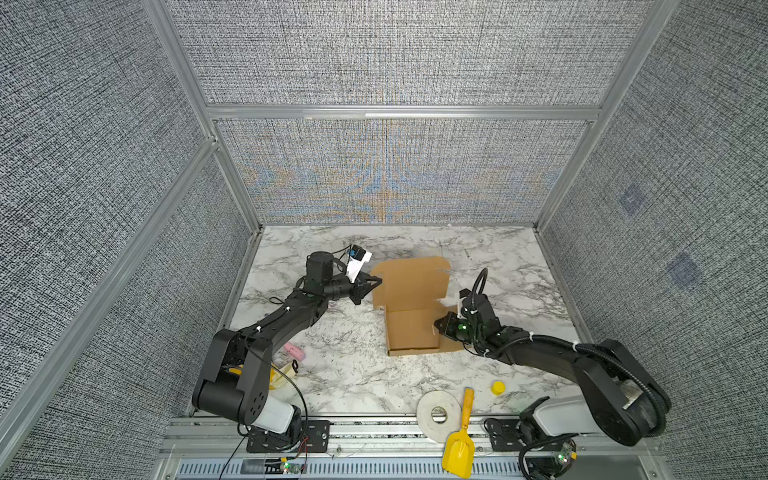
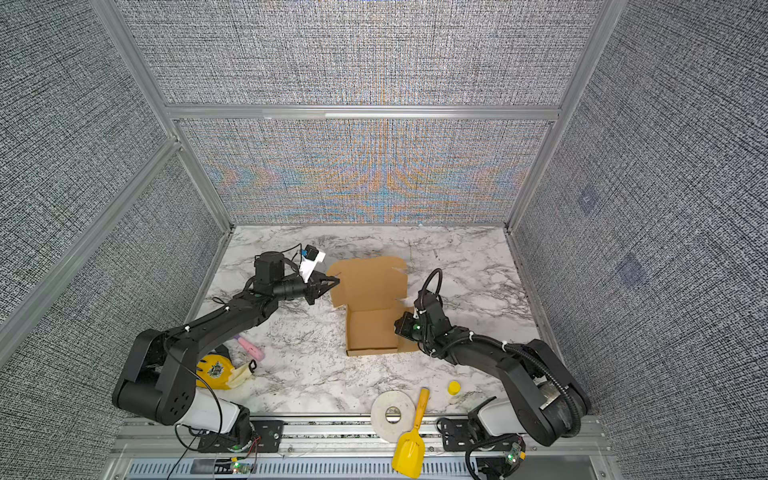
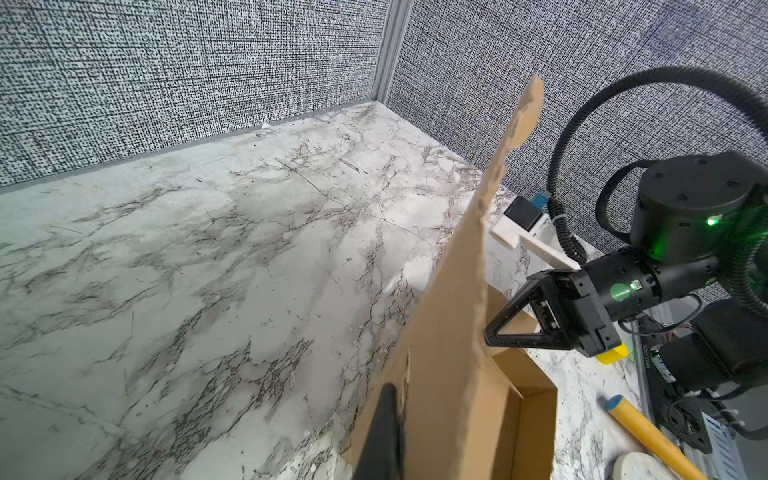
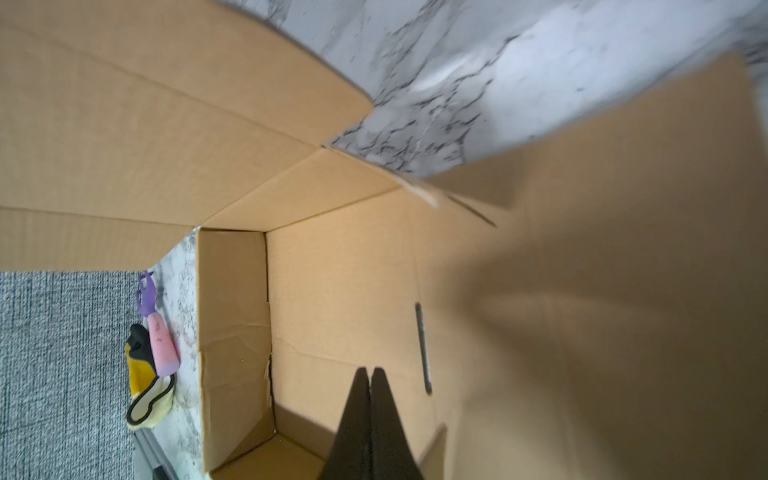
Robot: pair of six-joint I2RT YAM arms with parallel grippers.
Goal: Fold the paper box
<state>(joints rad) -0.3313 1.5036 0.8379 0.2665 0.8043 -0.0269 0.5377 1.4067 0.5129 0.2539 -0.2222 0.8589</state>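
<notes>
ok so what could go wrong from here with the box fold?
1. The left gripper pinches the raised lid only at its edge; the cardboard may slip out or tear.
2. The right gripper is shut and empty, with its tips over the floor of the paper box; bringing the lid down now would likely trap it.

No legible text, brand, number anywhere. Printed emblem on yellow glove (image 2: 210, 371) too small to read.

paper box (image 1: 409, 332) open | l end effector (image 1: 378, 282) @ lid | r end effector (image 1: 436, 326) inside
</notes>
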